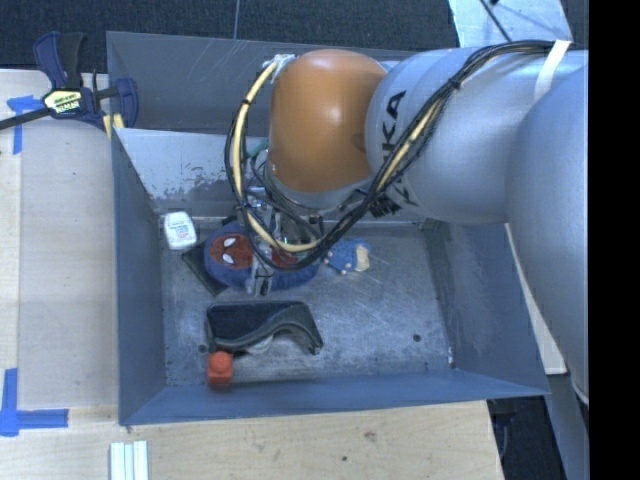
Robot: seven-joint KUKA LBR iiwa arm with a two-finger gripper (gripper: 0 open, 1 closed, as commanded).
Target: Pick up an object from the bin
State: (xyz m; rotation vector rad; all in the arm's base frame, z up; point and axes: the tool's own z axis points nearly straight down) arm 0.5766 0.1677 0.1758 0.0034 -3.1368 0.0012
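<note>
My gripper (268, 268) hangs low at the back left of the bin, under the arm's orange cover. It is right over a round blue toy with a red spider-mask face (233, 252), and hides the toy's right side. A small blue and tan figure (350, 259) lies just to the right of the gripper. In front of it lies a black curved tool (262, 326) with a red cap (220, 367) at its left end. A small white box with a label (180, 230) sits to the left of the blue toy.
The arm and its cables cover the back right of the bin. A flat dark piece (203, 271) sticks out from under the blue toy. Bare bin floor lies to the right of the black tool.
</note>
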